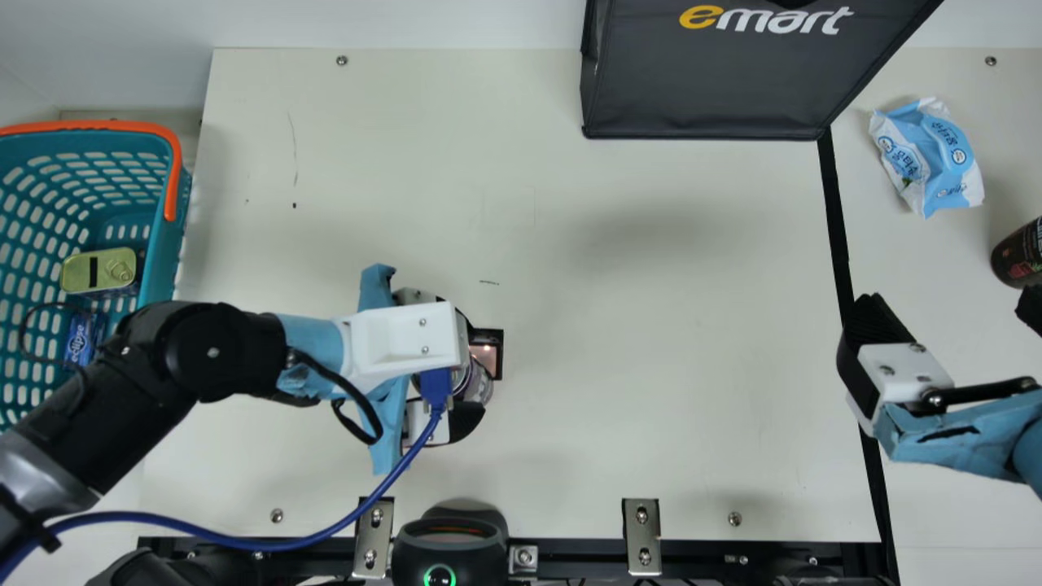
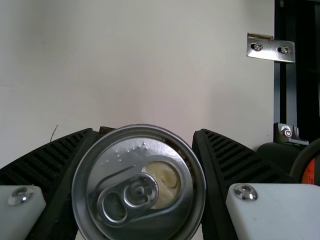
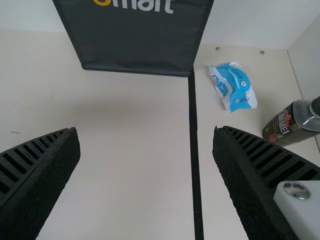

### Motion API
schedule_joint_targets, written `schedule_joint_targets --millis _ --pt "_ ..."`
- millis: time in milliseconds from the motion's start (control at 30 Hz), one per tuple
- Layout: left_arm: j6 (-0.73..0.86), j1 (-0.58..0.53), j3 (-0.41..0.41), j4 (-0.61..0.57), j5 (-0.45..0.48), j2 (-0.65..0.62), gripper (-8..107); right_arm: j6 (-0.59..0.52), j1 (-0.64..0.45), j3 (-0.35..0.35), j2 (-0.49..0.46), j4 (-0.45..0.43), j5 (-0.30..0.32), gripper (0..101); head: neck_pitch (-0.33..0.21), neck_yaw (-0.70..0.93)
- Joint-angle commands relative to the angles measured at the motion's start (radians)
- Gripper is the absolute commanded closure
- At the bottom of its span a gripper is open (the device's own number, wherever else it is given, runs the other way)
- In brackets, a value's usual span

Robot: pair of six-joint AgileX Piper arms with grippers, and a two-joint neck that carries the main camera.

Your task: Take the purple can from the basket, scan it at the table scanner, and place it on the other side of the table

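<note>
The can (image 1: pixel 482 389) was held between the two fingers of the left gripper (image 1: pixel 470 370), over the left part of the table (image 1: pixel 651 342) in the main view. In the left wrist view its silver lid and ring pull were turned towards the camera, and the ribbed fingers were set against opposite sides of it, parted by roughly its width. Whether the can was touching the table could not be told. A small black-framed square (image 1: pixel 498 358) was seen just beside it, partly hidden.

The right gripper (image 1: pixel 952 309) was held wide open, with nothing between its fingers, above the black strip (image 1: pixel 836 212) towards the table's right side.

At the near edge, between two metal brackets, a black device (image 1: pixel 448 533) with a lit green ring was mounted. The teal basket (image 1: pixel 167 268), with its orange handle, was placed at the left; a gold tin (image 1: pixel 81 274) and a blue pack (image 1: pixel 79 340) were contained in it. At the far edge a black bag (image 1: pixel 700 89) was stood. Beyond the strip, on the right, a blue and white packet (image 1: pixel 936 163) was laid, and near it a dark bottle (image 1: pixel 1017 256) was seen, tilted in the right wrist view. From the left arm a blue cable (image 1: pixel 285 544) was trailed.
</note>
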Motion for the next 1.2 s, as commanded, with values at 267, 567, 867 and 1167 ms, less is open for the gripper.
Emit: schedule_joint_targets --millis 267,567,867,1167 --pt "0.008 0.002 -0.005 -0.007 -0.002 0.017 31 0.0 0.0 0.0 0.0 0.0 0.0 6 -0.029 0.002" --pt "-0.006 0.011 -0.01 -0.018 0.005 0.013 9 0.0 0.0 0.0 0.0 0.0 0.0 6 -0.029 0.002" --pt "-0.09 0.068 -0.004 -0.064 0.059 -0.078 9 0.0 0.0 0.0 0.0 0.0 0.0 6 -0.029 0.002" --pt "-0.216 0.17 0.02 -0.115 0.118 -0.209 9 0.0 0.0 0.0 0.0 0.0 0.0 6 -0.029 0.002"
